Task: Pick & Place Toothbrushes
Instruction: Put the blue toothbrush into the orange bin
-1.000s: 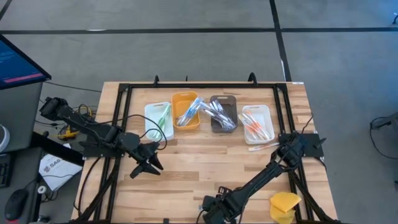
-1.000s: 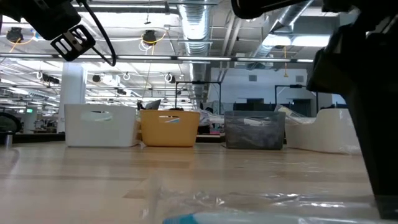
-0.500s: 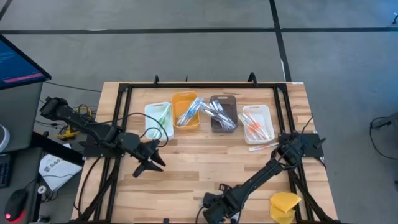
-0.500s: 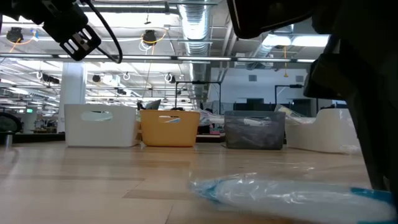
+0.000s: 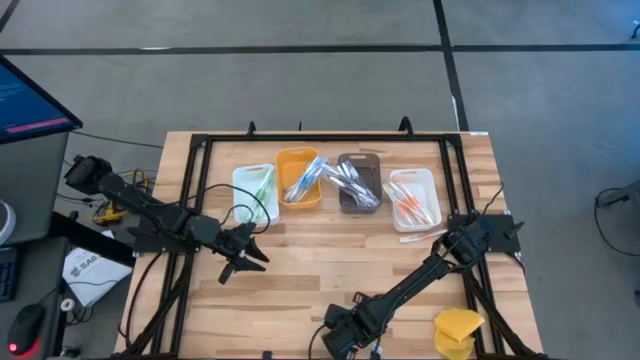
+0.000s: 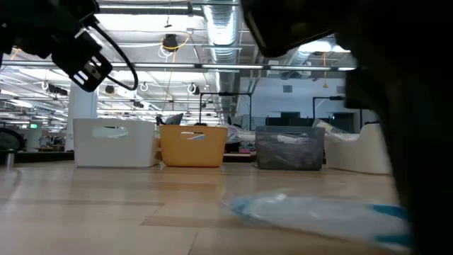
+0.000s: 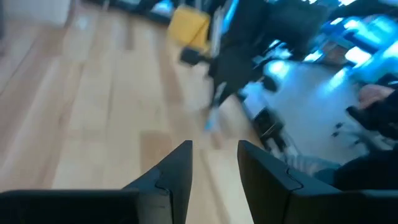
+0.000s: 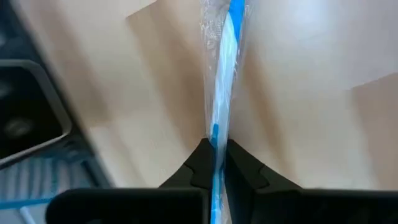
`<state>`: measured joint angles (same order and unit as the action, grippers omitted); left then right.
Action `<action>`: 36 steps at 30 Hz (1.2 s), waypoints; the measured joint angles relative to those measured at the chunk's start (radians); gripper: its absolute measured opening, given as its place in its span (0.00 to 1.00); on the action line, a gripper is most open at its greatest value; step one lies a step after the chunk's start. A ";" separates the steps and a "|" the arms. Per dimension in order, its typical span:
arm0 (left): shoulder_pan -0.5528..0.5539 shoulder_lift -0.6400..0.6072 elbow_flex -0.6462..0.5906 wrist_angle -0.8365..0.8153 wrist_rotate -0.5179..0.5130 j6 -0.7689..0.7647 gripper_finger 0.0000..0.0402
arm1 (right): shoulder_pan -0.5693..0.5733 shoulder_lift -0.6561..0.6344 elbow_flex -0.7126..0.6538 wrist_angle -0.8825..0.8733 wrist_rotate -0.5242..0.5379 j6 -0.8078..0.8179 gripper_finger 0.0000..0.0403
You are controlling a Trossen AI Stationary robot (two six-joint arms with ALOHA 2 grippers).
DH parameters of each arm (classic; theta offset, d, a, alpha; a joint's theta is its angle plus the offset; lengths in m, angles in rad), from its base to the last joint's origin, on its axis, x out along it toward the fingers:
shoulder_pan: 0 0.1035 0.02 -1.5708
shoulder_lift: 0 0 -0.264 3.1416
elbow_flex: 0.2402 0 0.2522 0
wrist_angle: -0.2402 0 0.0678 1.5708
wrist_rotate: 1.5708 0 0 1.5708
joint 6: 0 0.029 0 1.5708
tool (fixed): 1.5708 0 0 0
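At the six o'clock edge of the surface (image 5: 330, 270), the right end effector (image 8: 214, 163) is clamped on a wrapped blue-and-white toothbrush (image 8: 222, 74). Toward nine o'clock, the left end effector (image 5: 243, 258) hovers partly open, holding nothing. At twelve o'clock, four bins (image 5: 299, 180) hold more toothbrushes (image 5: 352, 183).

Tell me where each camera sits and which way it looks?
High view: above, looking straight down on the table; both arms show.
Low view: table height, looking across at the bins; dark arm parts above.
Left wrist view: behind the left pincer, facing the table's right side.
Right wrist view: behind the right pincer, shut on a wrapped blue toothbrush.
Shared: low view shows that toothbrush too.
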<state>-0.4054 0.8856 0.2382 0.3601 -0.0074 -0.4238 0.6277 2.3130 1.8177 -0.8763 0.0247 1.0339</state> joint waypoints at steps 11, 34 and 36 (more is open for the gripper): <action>-0.067 0.000 -0.085 0.312 0.001 0.270 0.30 | -0.018 0.001 0.287 -0.395 0.250 -0.036 0.01; 0.195 0.144 0.007 0.585 -0.023 0.738 0.30 | -0.123 -0.045 0.535 -0.396 1.010 -0.612 0.01; 0.196 0.173 0.024 0.599 -0.005 0.782 0.30 | -0.148 -0.051 0.536 -0.385 1.029 -0.662 0.01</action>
<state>-0.2098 1.0582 0.2622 0.9591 -0.0121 0.3579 0.4797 2.2622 2.3534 -1.2611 1.0533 0.3722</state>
